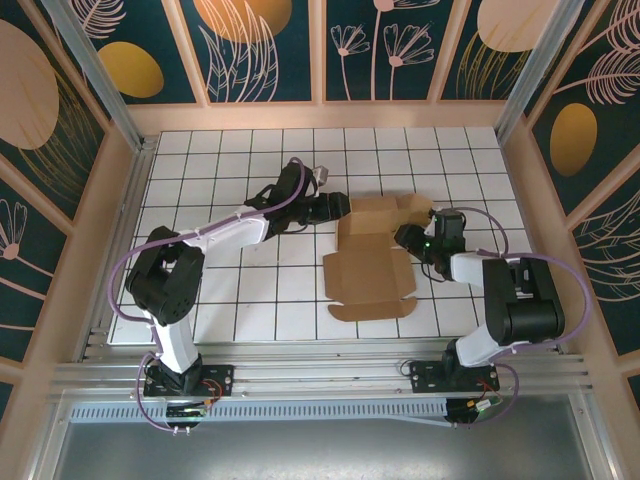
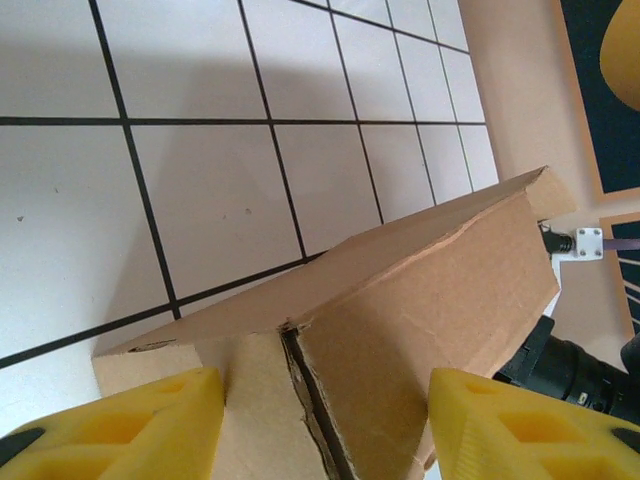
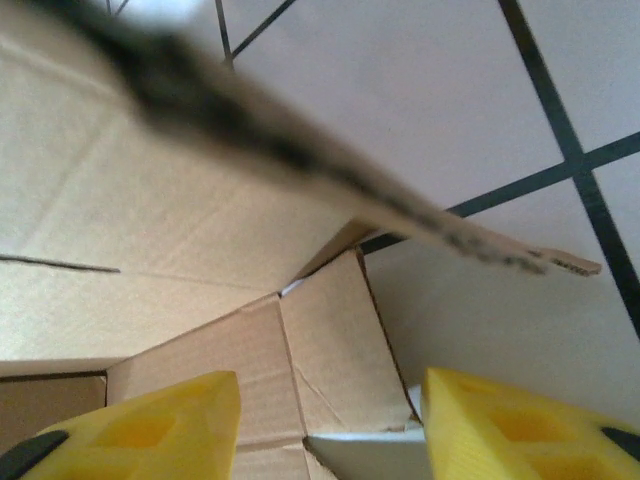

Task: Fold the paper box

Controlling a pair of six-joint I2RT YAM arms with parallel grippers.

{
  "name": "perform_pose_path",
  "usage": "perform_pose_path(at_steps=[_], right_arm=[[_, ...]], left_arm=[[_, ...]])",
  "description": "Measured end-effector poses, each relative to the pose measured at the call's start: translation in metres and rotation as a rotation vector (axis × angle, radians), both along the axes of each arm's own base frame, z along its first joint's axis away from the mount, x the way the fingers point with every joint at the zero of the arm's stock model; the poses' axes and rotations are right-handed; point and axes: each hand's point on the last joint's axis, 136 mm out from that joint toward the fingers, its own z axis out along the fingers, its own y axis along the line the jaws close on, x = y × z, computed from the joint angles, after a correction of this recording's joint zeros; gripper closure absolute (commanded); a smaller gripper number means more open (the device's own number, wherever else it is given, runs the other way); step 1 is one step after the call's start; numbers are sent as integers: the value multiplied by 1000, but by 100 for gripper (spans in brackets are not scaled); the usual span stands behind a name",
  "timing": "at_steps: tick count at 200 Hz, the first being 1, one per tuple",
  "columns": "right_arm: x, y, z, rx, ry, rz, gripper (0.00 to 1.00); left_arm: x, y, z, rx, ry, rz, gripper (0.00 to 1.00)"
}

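Left gripper [image 2: 320, 420] and right gripper [image 3: 330, 420] both gape open around raised flaps [image 2: 430, 290] of the plain brown die-cut cardboard box [image 1: 370, 270]; unclamped, they could spring flat

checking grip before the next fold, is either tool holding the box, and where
Nothing is clamped, it seems: the left tool and right tool both stand open, each straddling a raised flap of the paper box.

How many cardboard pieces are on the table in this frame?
1. The paper box, partly folded, lies centrally between the left gripper at its far-left edge and the right gripper at its right side. Anything beneath it would be hidden.
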Motion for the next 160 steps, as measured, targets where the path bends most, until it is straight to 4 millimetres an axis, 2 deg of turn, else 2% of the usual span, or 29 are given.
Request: perform_pose_path(at_steps=[28, 47, 63, 97, 160], right_arm=[[0, 4, -2, 12, -2, 11, 62], [0, 5, -2, 20, -17, 16, 64], [-2, 7, -2, 23, -32, 23, 64], [-1, 13, 2, 1, -79, 62, 55], [-1, 11, 19, -79, -244, 69, 56]], left_arm=[[-3, 0, -3, -2, 9, -10, 49], [-2, 0, -4, -8, 3, -8, 50], [-2, 0, -4, -12, 0, -7, 50], [-1, 0, -3, -12, -2, -5, 50], [-3, 0, -4, -12, 3, -10, 50]])
